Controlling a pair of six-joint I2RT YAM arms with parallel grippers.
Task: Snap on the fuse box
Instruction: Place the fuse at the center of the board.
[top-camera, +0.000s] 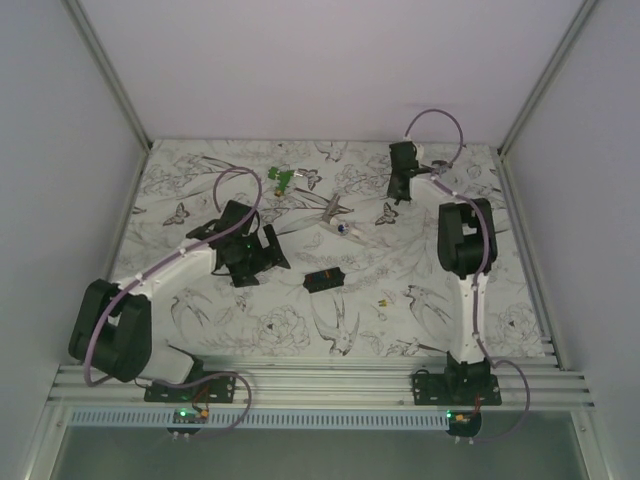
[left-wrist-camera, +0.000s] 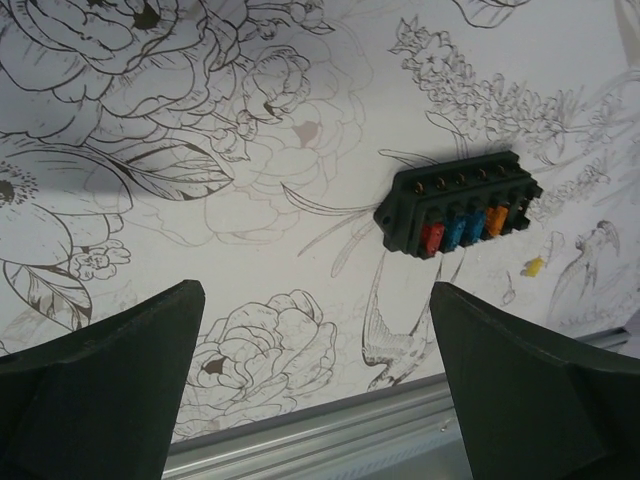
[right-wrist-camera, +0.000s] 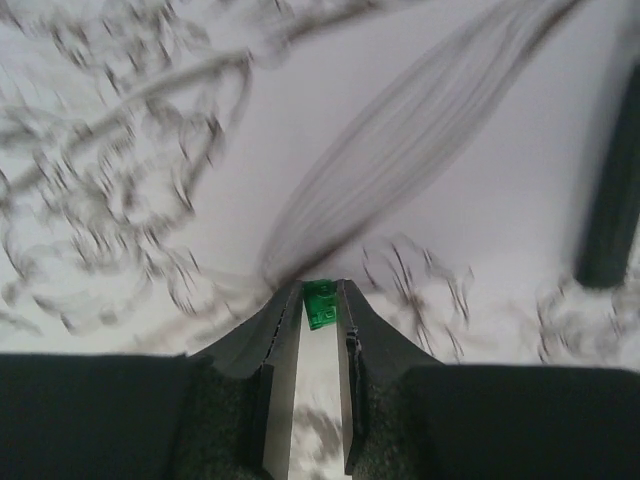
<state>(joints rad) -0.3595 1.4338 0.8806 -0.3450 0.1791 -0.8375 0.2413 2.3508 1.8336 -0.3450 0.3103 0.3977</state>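
Starting with the one container: the fuse box (top-camera: 322, 279), small and black, lying flat and face up near the middle of the tabletop (top-camera: 200, 180). Holds a single row of fuses in its slots, best seen from the left wrist: a red fuse (left-wrist-camera: 432, 237) at the left end, then two blue fuses (left-wrist-camera: 455, 231), then orange fuses (left-wrist-camera: 497, 219) towards the right end. Carries a line of small brass terminals (left-wrist-camera: 460, 182) along the opposite long edge.

Runs with its long axis roughly across the tabletop, left to right, with the right end turned slightly away from the arm bases. Keeps the fuse row on the long side nearer the aluminium rail (left-wrist-camera: 330, 440). Has a tiny yellow bit (left-wrist-camera: 534, 266) lying loose just beside that right end.

Sits just right of the left pincer (top-camera: 258, 262), apart from it, and well apart from the right pincer (top-camera: 398, 195) at the far right.

Left pincer: spread wide above the tabletop, with both fingers (left-wrist-camera: 110, 390) clear of the box.

Right pincer, from its own wrist (right-wrist-camera: 320, 292): drawn nearly closed, pinching a small green piece (right-wrist-camera: 321, 306) at the fingertips, against a background smeared by blur.

Farther back on the tabletop: a green clip (top-camera: 283, 179) and a grey metal tool (top-camera: 333, 210), apart from each other and from the box.
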